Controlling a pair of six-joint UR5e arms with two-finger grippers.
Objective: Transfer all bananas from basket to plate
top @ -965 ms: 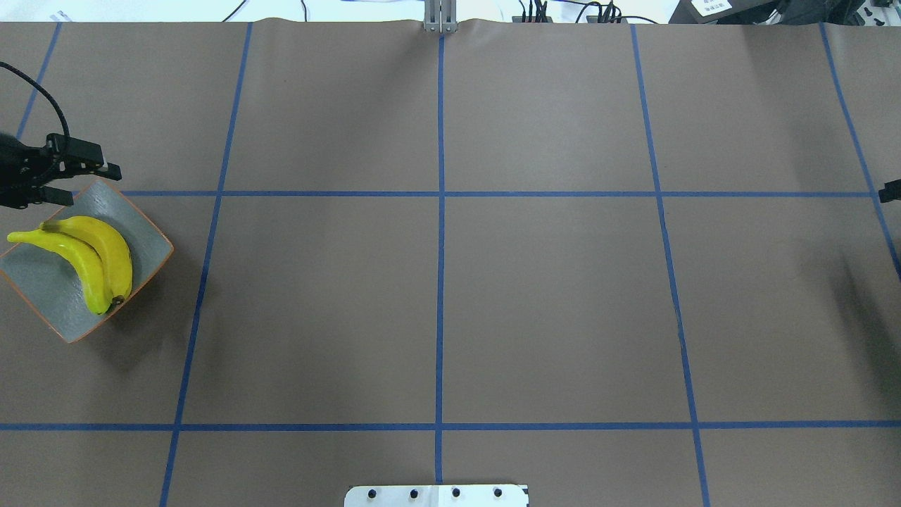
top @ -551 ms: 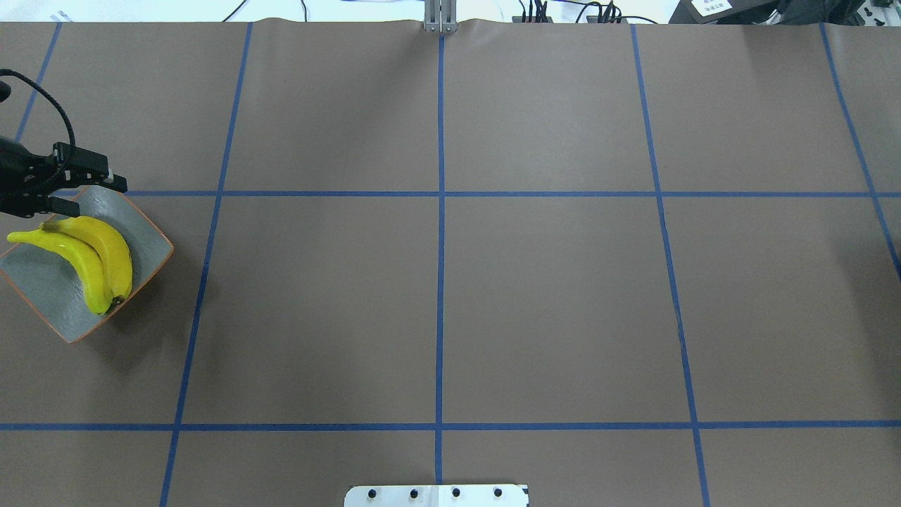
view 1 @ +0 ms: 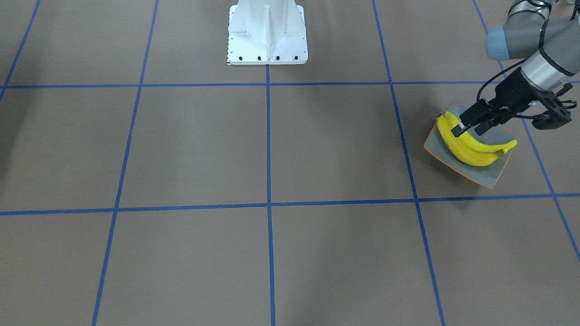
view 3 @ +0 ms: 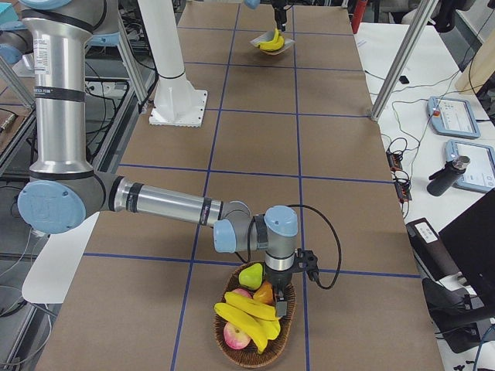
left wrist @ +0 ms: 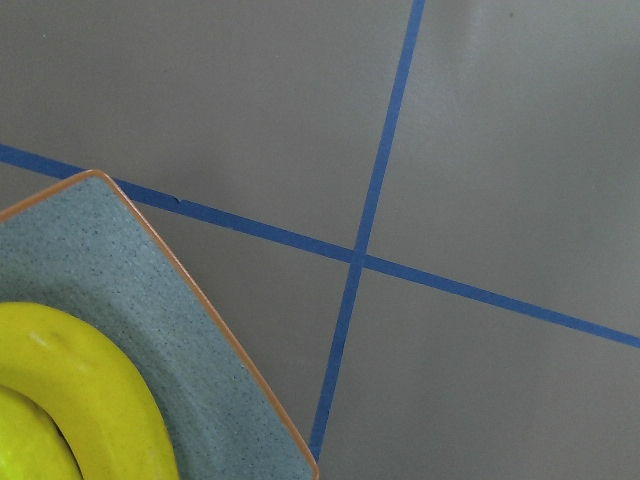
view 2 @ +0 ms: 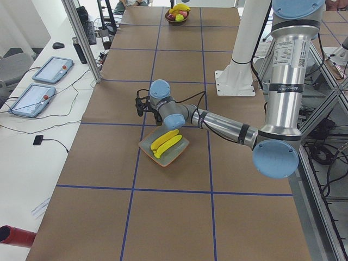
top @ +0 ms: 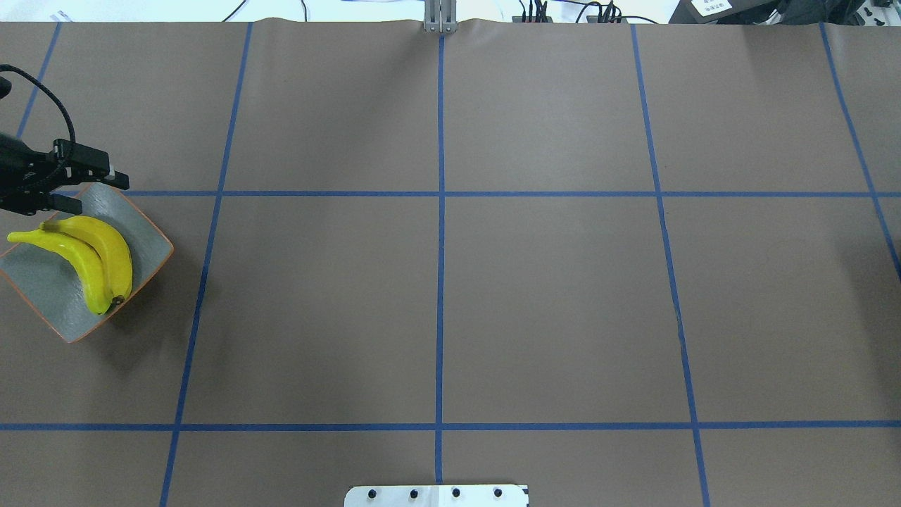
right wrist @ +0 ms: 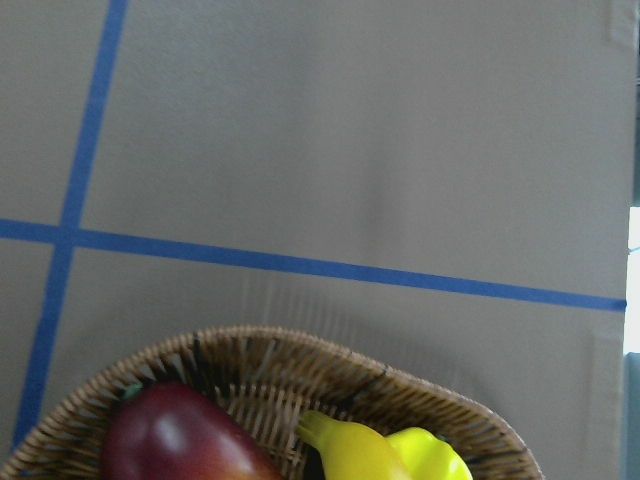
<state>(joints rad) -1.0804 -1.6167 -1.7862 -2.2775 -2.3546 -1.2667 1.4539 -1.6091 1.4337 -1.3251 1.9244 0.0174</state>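
Two yellow bananas [top: 98,257] lie side by side on the grey-green plate [top: 46,292] with an orange rim, at the table's left end. My left gripper [top: 93,193] hovers open and empty over the plate's far corner, just above the bananas' stem ends [view 1: 471,147]. The left wrist view shows the plate [left wrist: 120,270] and two bananas [left wrist: 90,400] at its lower left. At the table's right end the woven basket [view 3: 224,348] holds more bananas [view 3: 247,313]. My right gripper [view 3: 280,303] hangs over the basket; I cannot tell whether it is open or shut.
The basket also holds a green pear [view 3: 250,274], an orange and a red apple [view 3: 236,334]. The white robot base [view 1: 267,36] stands at the table's near-robot edge. Blue tape lines grid the brown table cover. Tablets and cables lie on a side desk [view 2: 43,87].
My left gripper has shifted slightly toward the bananas, still open. The right gripper's tip has left the overhead view's right edge.
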